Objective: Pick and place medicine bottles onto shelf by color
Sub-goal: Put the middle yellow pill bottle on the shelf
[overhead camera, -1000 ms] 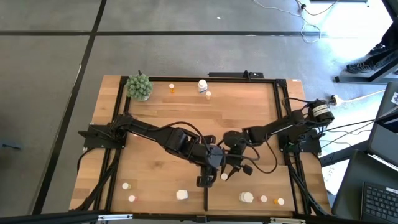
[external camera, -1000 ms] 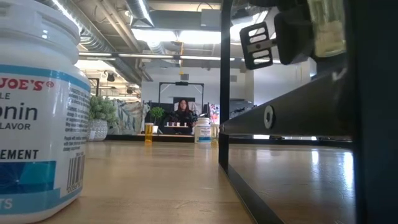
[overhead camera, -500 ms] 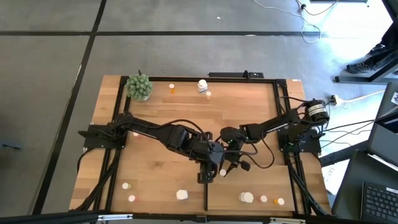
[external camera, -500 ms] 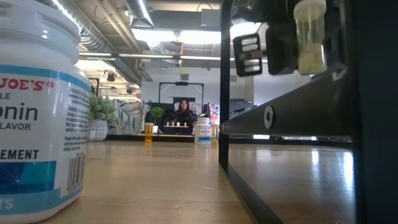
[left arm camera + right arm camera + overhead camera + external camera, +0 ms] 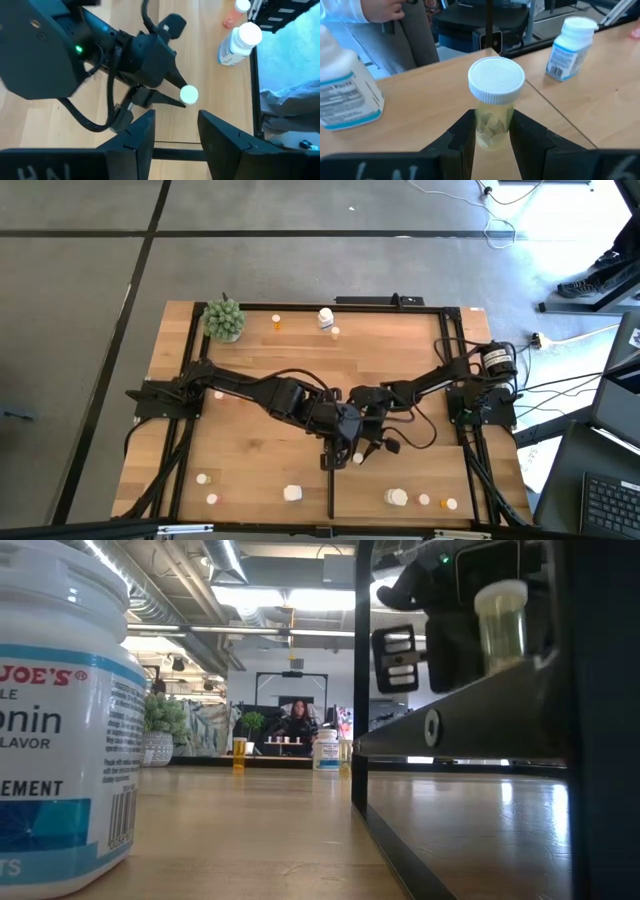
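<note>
The right hand (image 5: 491, 131) is clamped on a clear bottle (image 5: 495, 102) with a white cap, held by the body below the cap — likely so it can be set down standing. Its long axis is upright, cap up. It hangs mid-worktop (image 5: 400, 360), toward the near edge. The left hand (image 5: 175, 132) waits just beside it, fingers apart and empty — apparently ready for a handover.
</note>
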Tool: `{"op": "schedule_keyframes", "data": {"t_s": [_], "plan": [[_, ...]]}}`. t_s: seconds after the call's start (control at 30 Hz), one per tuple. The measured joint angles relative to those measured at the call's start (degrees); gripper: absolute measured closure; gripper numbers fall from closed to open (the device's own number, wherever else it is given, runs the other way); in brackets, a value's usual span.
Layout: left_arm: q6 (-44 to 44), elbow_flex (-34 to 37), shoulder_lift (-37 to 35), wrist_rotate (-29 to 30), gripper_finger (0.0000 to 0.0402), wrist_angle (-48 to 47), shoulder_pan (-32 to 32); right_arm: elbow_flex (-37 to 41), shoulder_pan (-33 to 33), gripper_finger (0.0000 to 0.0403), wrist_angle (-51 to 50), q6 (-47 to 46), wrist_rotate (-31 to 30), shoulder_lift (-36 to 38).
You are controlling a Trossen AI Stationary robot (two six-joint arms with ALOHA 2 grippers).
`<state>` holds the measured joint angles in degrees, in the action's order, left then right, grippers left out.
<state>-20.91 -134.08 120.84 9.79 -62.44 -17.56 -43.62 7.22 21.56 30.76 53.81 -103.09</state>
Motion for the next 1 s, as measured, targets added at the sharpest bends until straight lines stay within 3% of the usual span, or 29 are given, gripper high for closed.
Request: {"op": "schedule_keyframes", "data": {"t_s": [1.0], "plan": [[-0.1, 0.0, 0.0, 0.0, 0.0260, 0.0, 1.5, -0.1, 0.0, 0.0291, 1.7, 1.8, -4.1, -3.3]]}}
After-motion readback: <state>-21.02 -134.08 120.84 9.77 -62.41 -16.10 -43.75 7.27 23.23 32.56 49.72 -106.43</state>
